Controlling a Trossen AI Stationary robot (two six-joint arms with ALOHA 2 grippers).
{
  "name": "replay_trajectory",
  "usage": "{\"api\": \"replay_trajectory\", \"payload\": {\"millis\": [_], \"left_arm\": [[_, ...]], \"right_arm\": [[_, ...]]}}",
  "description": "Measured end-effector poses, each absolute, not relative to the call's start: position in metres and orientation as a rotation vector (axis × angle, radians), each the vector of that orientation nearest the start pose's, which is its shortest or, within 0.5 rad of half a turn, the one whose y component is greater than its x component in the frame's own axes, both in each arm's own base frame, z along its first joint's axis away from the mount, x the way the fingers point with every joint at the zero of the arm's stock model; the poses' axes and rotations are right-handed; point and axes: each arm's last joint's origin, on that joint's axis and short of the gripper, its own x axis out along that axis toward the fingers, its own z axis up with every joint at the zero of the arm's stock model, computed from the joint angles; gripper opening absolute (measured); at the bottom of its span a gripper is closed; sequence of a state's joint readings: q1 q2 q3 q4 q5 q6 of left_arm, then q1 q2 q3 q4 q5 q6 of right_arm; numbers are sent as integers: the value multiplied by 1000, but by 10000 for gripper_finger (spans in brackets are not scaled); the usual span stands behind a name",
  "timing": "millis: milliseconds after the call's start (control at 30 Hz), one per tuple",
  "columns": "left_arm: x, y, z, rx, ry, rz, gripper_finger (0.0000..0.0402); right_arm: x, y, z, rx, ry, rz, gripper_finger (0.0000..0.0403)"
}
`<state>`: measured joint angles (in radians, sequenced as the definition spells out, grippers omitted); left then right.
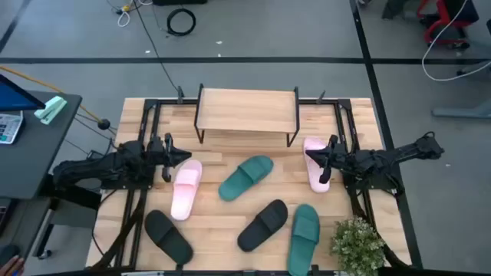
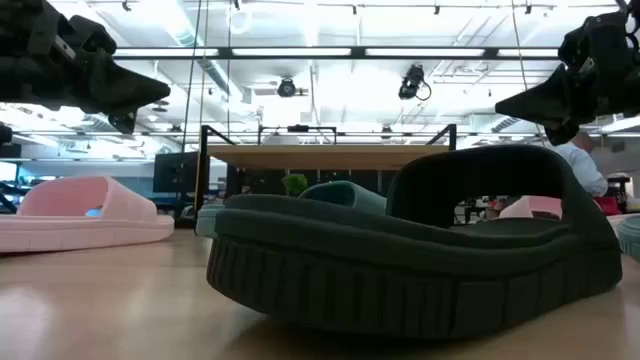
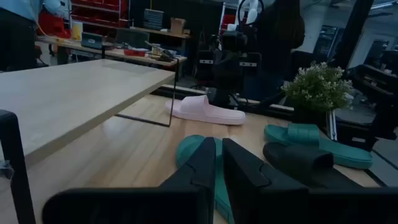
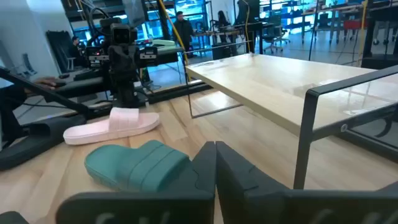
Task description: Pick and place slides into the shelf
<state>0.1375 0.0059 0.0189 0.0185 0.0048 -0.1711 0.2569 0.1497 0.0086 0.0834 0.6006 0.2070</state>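
Note:
The shelf point(image 1: 245, 111) stands at the table's far middle on thin black legs, and nothing lies on its plank top. Six slides lie flat on their soles on the table: a pink one point(image 1: 186, 188) at the left, a pink one point(image 1: 314, 157) at the right, a teal one point(image 1: 245, 178) in the middle, a teal one point(image 1: 304, 234) at the near right, a black one point(image 1: 169, 236) at the near left and a black one point(image 1: 263, 225) near the middle. My left gripper point(image 1: 166, 159) hangs shut above the table beside the left pink slide. My right gripper point(image 1: 324, 159) hangs shut over the right pink slide, clear of it.
A potted plant point(image 1: 357, 244) stands at the table's near right corner. Black frame rails point(image 1: 146, 123) run along both sides of the table. In the low view the black slide point(image 2: 420, 240) fills the foreground and both grippers hang well above the tabletop.

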Motion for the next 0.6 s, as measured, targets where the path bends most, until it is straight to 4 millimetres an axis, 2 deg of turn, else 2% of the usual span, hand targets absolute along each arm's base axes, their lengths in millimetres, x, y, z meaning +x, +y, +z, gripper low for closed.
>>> {"api": "replay_trajectory", "payload": {"millis": [400, 600], "left_arm": [[96, 13, 171, -169, -42, 129, 23], [96, 13, 171, -169, -42, 129, 29]], "right_arm": [[102, 10, 163, 181, 17, -347, 10], [102, 10, 163, 181, 17, -348, 9]]}}
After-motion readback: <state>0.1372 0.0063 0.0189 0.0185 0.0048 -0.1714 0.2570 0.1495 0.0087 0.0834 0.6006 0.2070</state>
